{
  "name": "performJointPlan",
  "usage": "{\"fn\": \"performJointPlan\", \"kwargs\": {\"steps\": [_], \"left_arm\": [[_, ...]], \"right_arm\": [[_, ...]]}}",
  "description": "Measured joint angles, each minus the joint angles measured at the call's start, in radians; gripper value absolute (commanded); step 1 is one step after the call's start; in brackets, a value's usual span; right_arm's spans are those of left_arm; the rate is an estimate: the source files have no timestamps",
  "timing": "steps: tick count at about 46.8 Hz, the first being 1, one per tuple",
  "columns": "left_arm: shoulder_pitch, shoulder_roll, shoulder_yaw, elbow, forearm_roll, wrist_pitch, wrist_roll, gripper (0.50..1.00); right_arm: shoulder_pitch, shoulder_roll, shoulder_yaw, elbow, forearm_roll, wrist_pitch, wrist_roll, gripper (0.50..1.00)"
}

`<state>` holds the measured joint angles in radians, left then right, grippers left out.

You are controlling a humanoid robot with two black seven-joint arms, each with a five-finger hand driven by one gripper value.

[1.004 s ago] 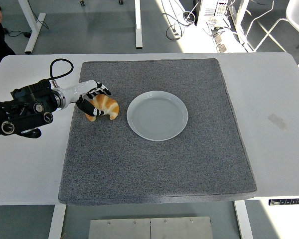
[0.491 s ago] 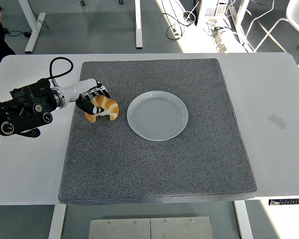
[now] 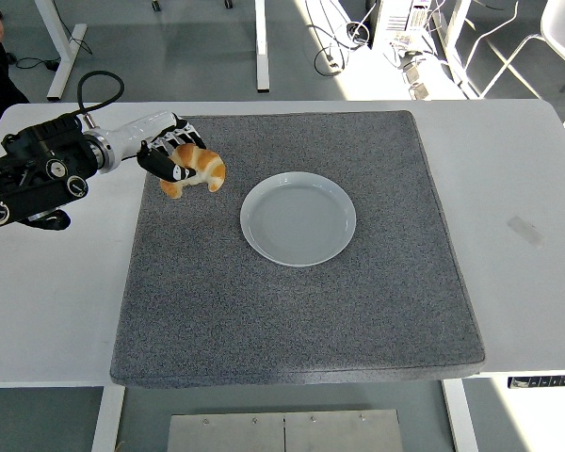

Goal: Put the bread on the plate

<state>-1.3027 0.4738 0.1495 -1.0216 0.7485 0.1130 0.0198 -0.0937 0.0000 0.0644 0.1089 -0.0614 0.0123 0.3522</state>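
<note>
Left of the plate (image 3: 298, 217), over the mat (image 3: 292, 311), my left hand (image 3: 166, 153) had its fingers (image 3: 177, 143) curled around the bread (image 3: 195, 169). They pinched the end of it farthest from the plate, and the golden, curved bulk stuck out bare toward the plate. From the way it sat in my grip I judged it was off the mat, though the head view did not make the gap plain. The bread stood apart from the plate, with a strip of grey mat between them. The plate was empty.

My worry was the hold. I gripped only one end, so most of the weight hung beyond my fingers. A quick swing toward the plate could have twisted the bread loose and dropped it on the mat short of the plate. Squeezing harder to stop that could have crushed or torn the soft crust.

The plate brought its own risk. It was shallow and smooth and lay loose on the mat. Had I come in low, the bread or my knuckles could have struck the rim and shoved the plate away. Had I let go too near the rim, the curved bread could have rocked and rolled off onto the mat.

My right hand was nowhere in view.
</note>
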Motion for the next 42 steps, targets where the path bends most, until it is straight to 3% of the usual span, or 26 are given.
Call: {"fn": "performJointPlan", "kwargs": {"steps": [14,28,42], "left_arm": [[-0.036,0.027,-0.085,-0.016,0.003,-0.053,-0.003,0.517],[-0.048,0.017,-0.115,-0.054,0.011,-0.061,0.002,0.519],[-0.048,-0.077,-0.116,-0.055,0.016,-0.059,0.002,0.521]], "right_arm": [[0.0,0.0,0.0,0.0,0.0,0.0,-0.001,1.0],[0.0,0.0,0.0,0.0,0.0,0.0,0.0,1.0],[0.0,0.0,0.0,0.0,0.0,0.0,0.0,1.0]]}}
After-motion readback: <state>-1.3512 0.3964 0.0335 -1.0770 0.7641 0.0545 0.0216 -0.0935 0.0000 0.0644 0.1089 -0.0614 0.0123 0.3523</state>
